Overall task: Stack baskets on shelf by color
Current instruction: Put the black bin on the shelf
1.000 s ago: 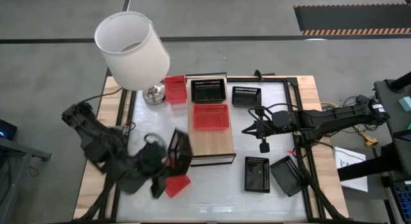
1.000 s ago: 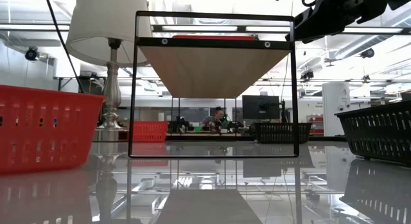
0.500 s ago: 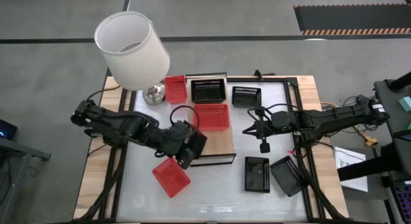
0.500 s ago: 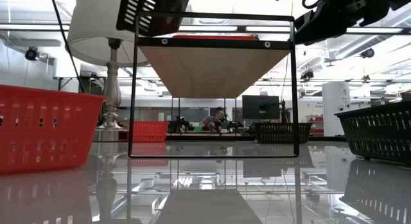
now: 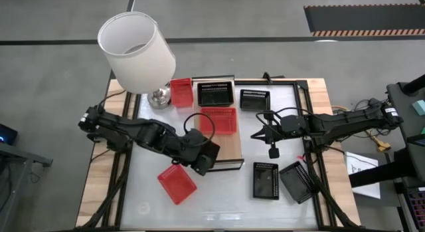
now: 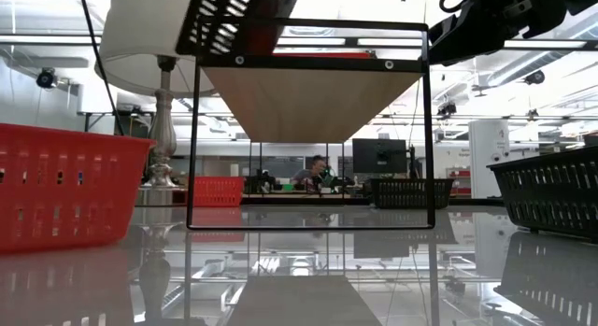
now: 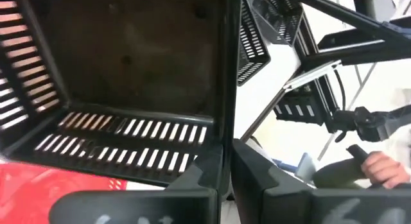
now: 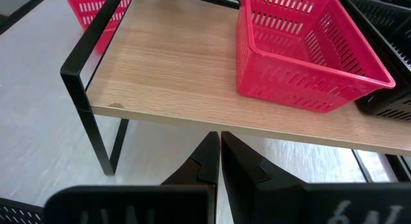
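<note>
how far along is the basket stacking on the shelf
Early on. Done: one red basket and one black basket sit on the shelf. In hand: the left end effector is shut on a black basket, carrying it over the shelf's near end. Left: two red baskets and three black ones lie on the table. The right end effector waits shut beside the shelf.

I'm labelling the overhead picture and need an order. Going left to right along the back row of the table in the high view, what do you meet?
Lamp → red basket → black basket on the shelf → black basket off the shelf.
</note>
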Robot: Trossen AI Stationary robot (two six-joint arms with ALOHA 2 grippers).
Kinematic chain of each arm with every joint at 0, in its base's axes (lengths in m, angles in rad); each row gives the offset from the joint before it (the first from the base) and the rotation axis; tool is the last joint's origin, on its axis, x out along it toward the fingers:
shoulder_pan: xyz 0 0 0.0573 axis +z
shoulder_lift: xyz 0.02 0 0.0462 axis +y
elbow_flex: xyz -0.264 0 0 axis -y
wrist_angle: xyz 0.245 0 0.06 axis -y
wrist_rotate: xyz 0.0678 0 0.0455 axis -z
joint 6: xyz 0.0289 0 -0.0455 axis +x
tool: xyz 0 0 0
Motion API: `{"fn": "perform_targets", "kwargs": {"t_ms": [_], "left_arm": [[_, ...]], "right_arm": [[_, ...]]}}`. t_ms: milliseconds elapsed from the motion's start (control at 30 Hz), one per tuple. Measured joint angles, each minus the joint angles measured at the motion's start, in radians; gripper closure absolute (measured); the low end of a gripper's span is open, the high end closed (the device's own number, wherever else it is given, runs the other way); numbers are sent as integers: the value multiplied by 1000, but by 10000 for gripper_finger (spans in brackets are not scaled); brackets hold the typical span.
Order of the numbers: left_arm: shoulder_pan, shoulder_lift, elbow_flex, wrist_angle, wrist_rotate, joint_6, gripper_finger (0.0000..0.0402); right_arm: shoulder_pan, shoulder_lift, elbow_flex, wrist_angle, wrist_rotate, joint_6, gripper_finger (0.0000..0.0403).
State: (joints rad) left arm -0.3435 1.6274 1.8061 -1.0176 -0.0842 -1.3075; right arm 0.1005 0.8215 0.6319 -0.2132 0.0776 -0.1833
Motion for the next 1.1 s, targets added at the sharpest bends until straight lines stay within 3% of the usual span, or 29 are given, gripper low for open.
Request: {"fn": "perform_targets", "kwargs": {"t_ms": [233,633,800,900,1100], "left_arm": [[9,15,0,20,1,-18,390],[46,15,-40,78,0,10,303],[67,10,-17,96,146,146,295],[66,-17,-2,-42,235,218,295],[63,-80,-14,-552,140,207,295]], "right_arm": [[0,0,0,0,0,0,394],[0,0,0,-2,0,1,394],[0,0,0,-25,0,11,394],[0,0,0,-23,1,11,394],[0,0,0,-22,1,27,394]]}}
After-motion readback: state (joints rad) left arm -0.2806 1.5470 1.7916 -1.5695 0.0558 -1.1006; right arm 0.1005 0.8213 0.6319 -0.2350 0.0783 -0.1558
